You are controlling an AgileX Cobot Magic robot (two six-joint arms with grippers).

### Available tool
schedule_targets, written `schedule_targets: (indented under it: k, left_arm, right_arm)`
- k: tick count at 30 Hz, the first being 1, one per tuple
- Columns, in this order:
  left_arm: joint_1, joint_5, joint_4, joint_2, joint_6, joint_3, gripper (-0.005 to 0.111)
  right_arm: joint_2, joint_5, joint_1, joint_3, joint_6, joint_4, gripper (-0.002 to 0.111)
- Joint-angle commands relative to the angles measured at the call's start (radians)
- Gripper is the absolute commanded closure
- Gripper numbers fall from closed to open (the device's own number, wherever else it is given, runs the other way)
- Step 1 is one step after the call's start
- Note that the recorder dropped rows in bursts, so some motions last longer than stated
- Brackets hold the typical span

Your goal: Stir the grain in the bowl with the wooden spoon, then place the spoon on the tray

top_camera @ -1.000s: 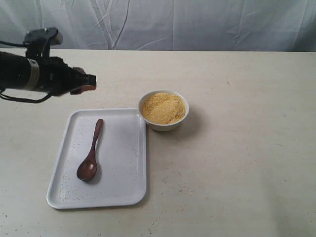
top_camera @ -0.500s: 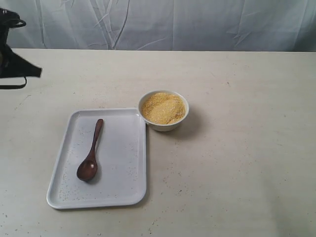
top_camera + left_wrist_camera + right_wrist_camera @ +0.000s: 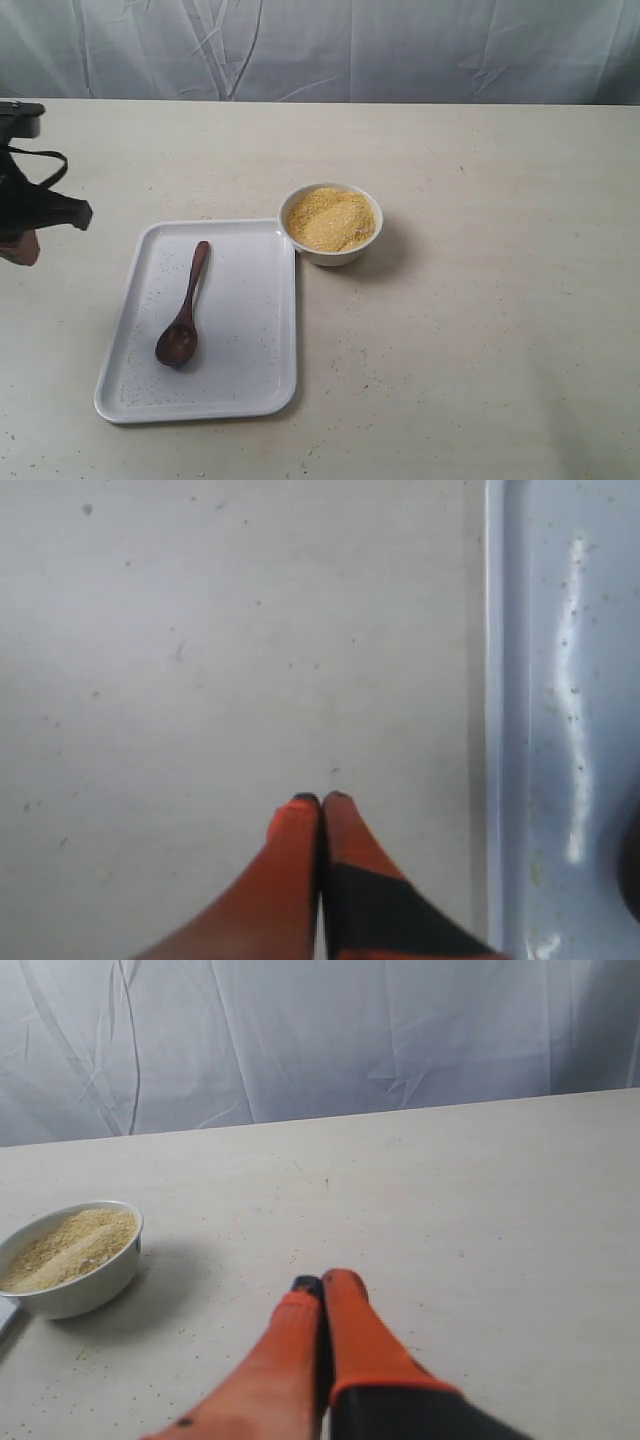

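The wooden spoon (image 3: 184, 309) lies on the white tray (image 3: 250, 380), handle toward the far end, oval bowl toward the near end. The small white bowl (image 3: 330, 252) stands touching the tray's far right corner, holding a mound of yellow grain (image 3: 331, 218). My left gripper (image 3: 22, 250) hangs at the left edge of the table, left of the tray and apart from it. Its orange fingers are shut with nothing between them (image 3: 320, 798), and the tray's rim (image 3: 495, 730) runs beside them. My right gripper (image 3: 322, 1282) is shut and empty over bare table, well away from the bowl (image 3: 85, 1285).
A wrinkled pale cloth (image 3: 350, 50) hangs behind the table's far edge. Stray grains speckle the tabletop (image 3: 480, 330) near the bowl and tray. The right arm does not show in the exterior view.
My left arm drew back from above the tray's far left corner to the left edge of the view and toward the near side. The spoon, tray and bowl have not moved.
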Motion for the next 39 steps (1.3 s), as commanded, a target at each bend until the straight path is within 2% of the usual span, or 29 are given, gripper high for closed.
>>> schedule_targets:
  k: [1, 4, 8, 15, 18, 20, 22, 29, 34, 39]
  left_arm:
    - [0.029, 0.051, -0.095, -0.193, 0.021, 0.067, 0.107]
    - [0.027, 0.051, -0.173, -0.405, 0.077, 0.157, 0.107]
    - [0.027, 0.109, -0.169, -0.644, 0.076, 0.188, 0.107]
    - [0.027, 0.095, -0.157, -0.818, 0.076, 0.188, 0.107]
    - [0.027, -0.056, -0.161, -0.890, 0.062, 0.235, 0.107]
    - [0.027, -0.223, -0.195, -0.985, 0.062, 0.324, 0.107]
    - [0.027, -0.313, -0.192, -1.076, 0.064, 0.421, 0.107]
    - [0.029, -0.455, -0.163, -1.323, 0.064, 0.699, 0.107]
    - [0.063, -0.595, -0.134, -1.471, 0.064, 0.877, 0.107]
    - [0.068, -0.643, -0.096, -1.564, 0.064, 0.978, 0.107]
  right_arm:
    - [-0.006, -0.008, 0.001, 0.003, -0.005, 0.000, 0.108]
    - [-0.006, -0.008, 0.001, 0.003, -0.005, 0.000, 0.108]
    - [-0.006, -0.008, 0.001, 0.003, -0.005, 0.000, 0.108]
    - [-0.006, -0.004, 0.001, 0.003, -0.005, 0.000, 0.108]
    - [-0.006, -0.004, 0.001, 0.003, -0.005, 0.000, 0.108]
    - [-0.006, -0.004, 0.001, 0.003, -0.005, 0.000, 0.108]
    - [-0.006, -0.004, 0.001, 0.003, -0.005, 0.000, 0.108]
    - [-0.006, -0.008, 0.001, 0.003, -0.005, 0.000, 0.108]
    - [-0.006, -0.008, 0.001, 0.003, -0.005, 0.000, 0.108]
    - [-0.006, -0.008, 0.001, 0.003, -0.005, 0.000, 0.108]
